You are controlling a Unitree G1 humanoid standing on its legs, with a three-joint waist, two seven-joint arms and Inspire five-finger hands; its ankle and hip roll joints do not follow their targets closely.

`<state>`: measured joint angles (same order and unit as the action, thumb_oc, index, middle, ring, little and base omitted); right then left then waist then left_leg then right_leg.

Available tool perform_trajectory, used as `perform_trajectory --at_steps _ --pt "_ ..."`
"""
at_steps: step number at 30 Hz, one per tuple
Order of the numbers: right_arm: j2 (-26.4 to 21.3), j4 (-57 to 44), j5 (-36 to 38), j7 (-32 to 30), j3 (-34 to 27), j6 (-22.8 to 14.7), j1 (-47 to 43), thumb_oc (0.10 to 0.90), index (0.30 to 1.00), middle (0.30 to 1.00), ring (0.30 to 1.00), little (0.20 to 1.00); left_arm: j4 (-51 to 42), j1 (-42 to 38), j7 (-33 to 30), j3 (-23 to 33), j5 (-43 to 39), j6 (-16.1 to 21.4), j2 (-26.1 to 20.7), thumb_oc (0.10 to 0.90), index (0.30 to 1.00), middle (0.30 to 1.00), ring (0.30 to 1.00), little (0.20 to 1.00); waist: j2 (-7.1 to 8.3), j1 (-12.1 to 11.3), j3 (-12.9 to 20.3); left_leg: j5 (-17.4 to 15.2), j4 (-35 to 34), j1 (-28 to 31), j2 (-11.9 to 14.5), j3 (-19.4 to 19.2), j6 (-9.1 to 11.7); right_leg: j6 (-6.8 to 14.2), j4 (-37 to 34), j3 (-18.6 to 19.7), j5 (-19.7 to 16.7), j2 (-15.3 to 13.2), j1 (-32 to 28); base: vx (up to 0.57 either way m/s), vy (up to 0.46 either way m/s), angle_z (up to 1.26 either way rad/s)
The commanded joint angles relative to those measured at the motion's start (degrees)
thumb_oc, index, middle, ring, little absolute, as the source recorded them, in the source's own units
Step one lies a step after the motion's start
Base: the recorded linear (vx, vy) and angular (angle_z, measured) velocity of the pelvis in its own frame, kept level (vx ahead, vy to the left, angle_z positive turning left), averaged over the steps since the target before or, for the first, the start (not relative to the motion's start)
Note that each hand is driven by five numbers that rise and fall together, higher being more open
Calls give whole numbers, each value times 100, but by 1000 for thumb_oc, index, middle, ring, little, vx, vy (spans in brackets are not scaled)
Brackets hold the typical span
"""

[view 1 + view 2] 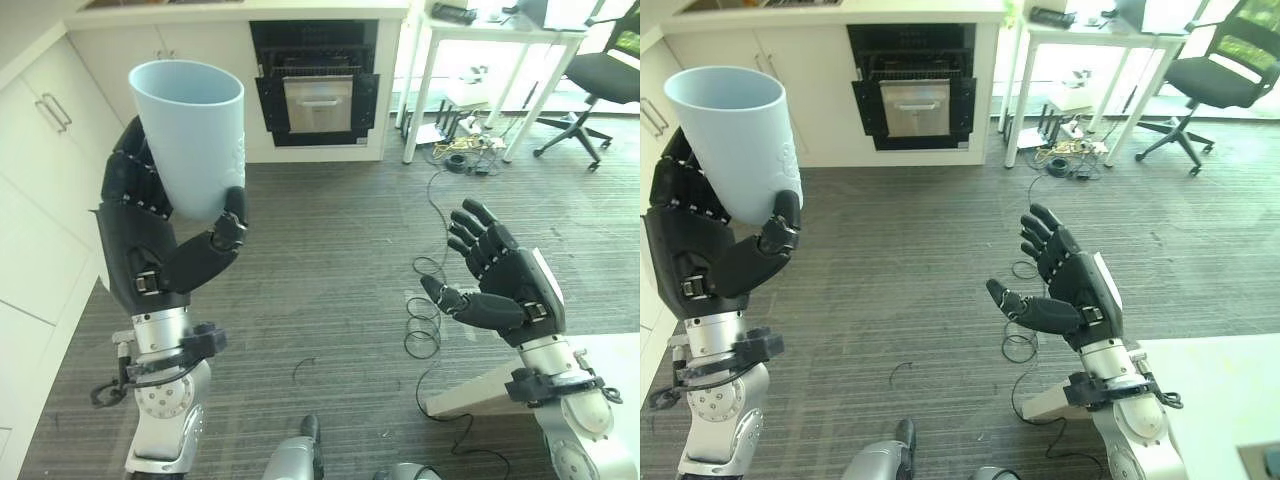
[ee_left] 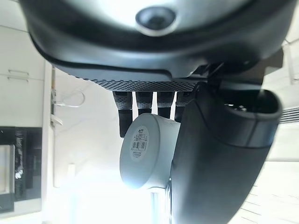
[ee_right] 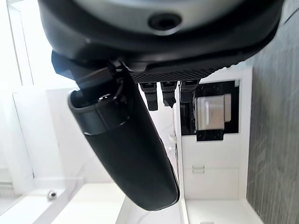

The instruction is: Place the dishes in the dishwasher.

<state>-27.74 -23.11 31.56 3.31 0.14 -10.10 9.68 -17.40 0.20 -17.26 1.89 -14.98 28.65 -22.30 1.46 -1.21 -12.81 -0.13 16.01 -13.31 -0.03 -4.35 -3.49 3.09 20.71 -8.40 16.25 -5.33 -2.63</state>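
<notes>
A tall pale blue cup (image 1: 190, 135) stands upright in my left hand (image 1: 150, 250), fingers behind it and thumb across its lower front; its mouth faces up. In the left wrist view the cup's base (image 2: 140, 156) with a barcode sticker shows between the fingers and thumb. My right hand (image 1: 500, 280) hovers over the floor at the right, fingers straight and spread, palm turned inward, holding nothing. The open dishwasher (image 1: 315, 85) sits under the counter at the far wall, its door (image 1: 318, 105) partly down and a rack showing inside.
White cabinets (image 1: 45, 150) run along the left. A white table (image 1: 490, 40) with cables beneath stands far right, an office chair (image 1: 600, 80) beside it. Loose black cable (image 1: 425, 330) lies on the grey floor. A white counter corner (image 1: 600, 370) is at lower right.
</notes>
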Motion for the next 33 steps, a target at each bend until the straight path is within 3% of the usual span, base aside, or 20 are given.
perform_trajectory --at_steps 1,2,4,5,7,9,11,12,13,15,20,24,25,26,27,28,29,31,33 --pt "152 -373 10 -251 -89 -635 -613 800 900 900 900 900 -577 -229 308 177 -178 370 -445 400 300 300 300 300 149 -252 596 -755 118 -97 15 265 304 531 -352 -303 -767 -276 -202 217 176 13" --pt "166 -368 5 -267 -79 -640 -625 800 900 900 900 900 -577 -232 354 180 -203 362 -445 400 300 300 300 300 156 -252 592 -762 118 -85 -9 268 275 558 -352 -316 -863 -288 -218 237 205 9" --pt "272 -321 31 -282 -11 -741 -663 800 900 900 900 900 -573 -227 480 147 -126 396 -452 400 300 300 300 300 88 -202 572 -842 118 42 -108 382 147 664 -318 -405 -1825 -189 -394 193 191 11" --pt "325 -324 25 -253 18 -769 -645 800 900 900 900 900 -587 -205 488 133 -40 422 -449 400 300 300 300 300 22 -158 517 -880 118 152 -134 432 110 678 259 -382 -2002 -145 -188 171 200 3" --pt "409 -267 12 -106 103 -731 -690 800 900 900 900 900 -583 -154 379 159 141 439 -439 400 300 300 300 300 -94 -78 415 -941 118 348 -104 386 116 546 753 -372 -1919 -138 432 175 154 -5" --pt "350 -140 86 43 206 -616 -760 800 900 900 900 900 -561 -190 214 238 35 296 -538 400 300 300 300 300 -116 -80 378 -923 118 403 -56 290 200 378 -146 -650 -1506 -24 487 236 2 -36" --pt "326 -118 157 163 195 -649 -701 800 900 900 900 900 -519 -214 189 282 15 308 -561 400 300 300 300 300 -22 -25 306 -1001 118 514 -92 168 213 377 -352 -635 -1239 -72 772 187 -145 -72" --pt "299 -119 221 215 151 -682 -653 800 900 900 900 900 -532 -188 198 303 26 314 -550 400 300 300 300 300 86 32 285 -1108 118 616 -163 61 198 449 -352 -501 -1228 -156 1170 288 -218 -53" --pt "278 -131 310 228 124 -685 -661 800 900 900 900 900 -583 -180 171 270 99 264 -523 400 300 300 300 300 157 122 270 -1265 118 787 -243 5 160 546 -352 -363 -1532 -261 1600 336 -217 -25" --pt "304 -160 243 269 158 -701 -687 800 900 900 900 900 -620 -205 34 145 366 268 -470 400 300 300 300 300 176 234 261 -1480 118 1038 -348 7 73 651 -352 -193 -1823 -344 2025 432 -279 -3" --pt "188 -281 292 153 56 -616 -645 800 900 900 900 900 -647 -122 27 125 72 251 -470 400 300 300 300 300 189 323 441 -1663 118 1314 -246 -182 60 646 -352 -318 -1747 -338 1929 344 -280 55" --pt "108 -271 241 232 -118 -446 -625 800 900 900 900 900 -677 -92 74 23 -32 328 -378 400 300 300 300 300 117 427 660 -1817 118 1769 -120 -294 185 397 -352 -457 -1483 -264 1716 324 -228 27" --pt "81 -287 260 279 -161 -437 -571 800 900 900 900 900 -664 -72 103 26 -103 333 -363 400 300 300 300 300 99 445 686 -1686 118 1874 -101 -315 243 341 -352 -468 -1435 -231 1682 307 -206 12" --pt "27 -304 301 324 -212 -402 -488 800 900 900 900 900 -667 -18 158 24 -126 348 -323 400 300 300 300 300 48 415 676 -1098 118 2081 -40 -269 416 213 -352 -465 -1276 -109 1519 246 -179 13" --pt "20 -305 309 333 -218 -397 -473 800 900 900 900 900 -678 -8 178 28 -125 338 -314 400 300 300 300 300 77 399 673 -924 118 2075 -74 -260 445 183 -352 -440 -1271 -121 1510 293 -219 16" --pt "-12 -296 333 405 -235 -403 -414 800 900 900 900 900 -731 78 203 29 -79 352 -253 400 300 300 300 300 173 325 612 -230 376 2081 -187 -350 612 72 -352 -353 -1126 -155 1322 164 -162 5" --pt "-16 -261 299 441 -225 -430 -393 800 900 900 900 900 -742 122 201 15 -31 378 -219 400 300 300 300 300 220 281 524 -47 800 1734 -165 -444 705 8 -352 -326 -1076 -181 1180 172 -171 -21" --pt "-46 -186 294 418 -215 -458 -420 800 900 900 900 900 -697 154 223 2 12 427 -202 400 300 300 300 300 250 228 392 -72 1073 1230 24 -632 694 -50 -352 -348 -984 -195 976 108 -62 -52" --pt "-54 -111 330 366 -158 -412 -557 800 900 900 900 900 -663 250 282 74 -69 442 -208 400 300 300 300 300 234 158 307 -261 139 1297 85 -854 556 10 -352 -274 -858 -167 815 220 88 -22"
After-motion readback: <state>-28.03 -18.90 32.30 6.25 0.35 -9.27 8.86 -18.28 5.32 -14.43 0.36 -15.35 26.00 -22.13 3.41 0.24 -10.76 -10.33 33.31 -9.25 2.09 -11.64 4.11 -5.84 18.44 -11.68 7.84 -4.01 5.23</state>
